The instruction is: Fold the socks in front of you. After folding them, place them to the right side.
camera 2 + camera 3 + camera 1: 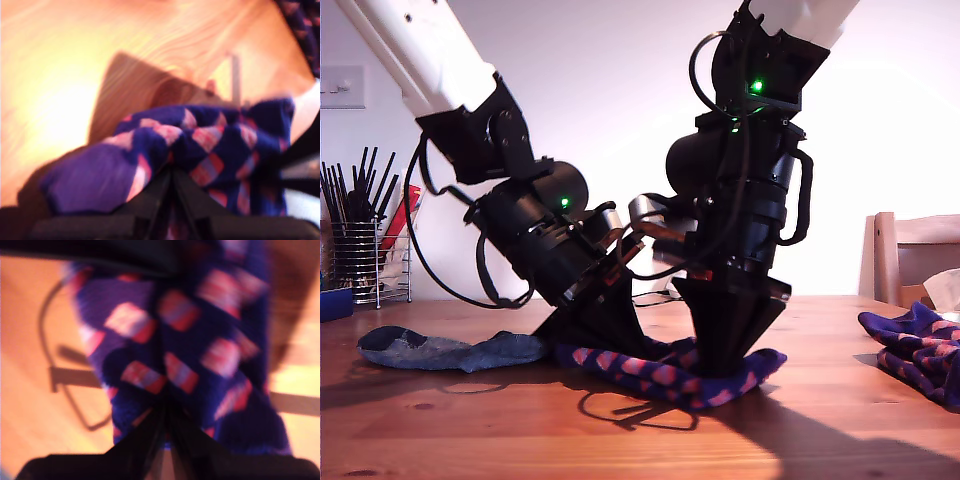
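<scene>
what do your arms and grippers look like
Both arms have white upper links with black joints and motor housings below. Loose black cables loop alongside, and small green lights glow on the housings. Each ends in a black, wedge-shaped gripper tapering to narrow fingers.

White arm links, black wrists, looped cables, green lights.

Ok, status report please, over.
My first gripper and my second gripper shut on checked sock. Sock down on table. Grey sock lies beside, exterior view's left.
</scene>
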